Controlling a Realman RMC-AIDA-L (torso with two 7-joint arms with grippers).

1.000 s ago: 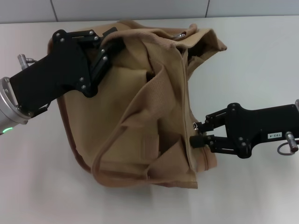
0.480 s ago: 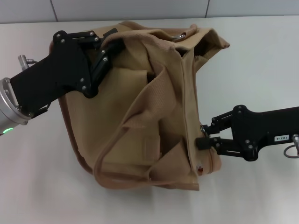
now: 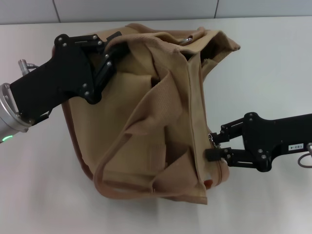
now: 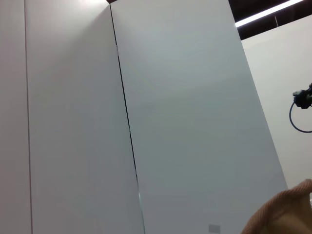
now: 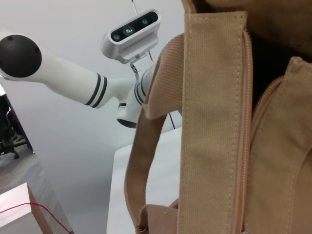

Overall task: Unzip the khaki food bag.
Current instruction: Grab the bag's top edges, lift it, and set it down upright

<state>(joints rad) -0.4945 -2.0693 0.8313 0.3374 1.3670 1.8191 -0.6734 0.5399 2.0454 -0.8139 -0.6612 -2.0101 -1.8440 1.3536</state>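
Khaki food bag [image 3: 146, 131] on white table [image 3: 273, 78]; left gripper clenched on it, right gripper part open at its side.

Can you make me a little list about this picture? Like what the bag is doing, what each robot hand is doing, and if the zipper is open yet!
bag: khaki food bag lying slumped on the white table
left gripper: clamped on the bag's far left corner, holding it
right gripper: at the zipper line on the bag's right side, near its front end, part open at the zipper pull
zipper: open along the far part, with a dark gap showing; front part not clearly seen
handles: two webbing straps flopped over the bag
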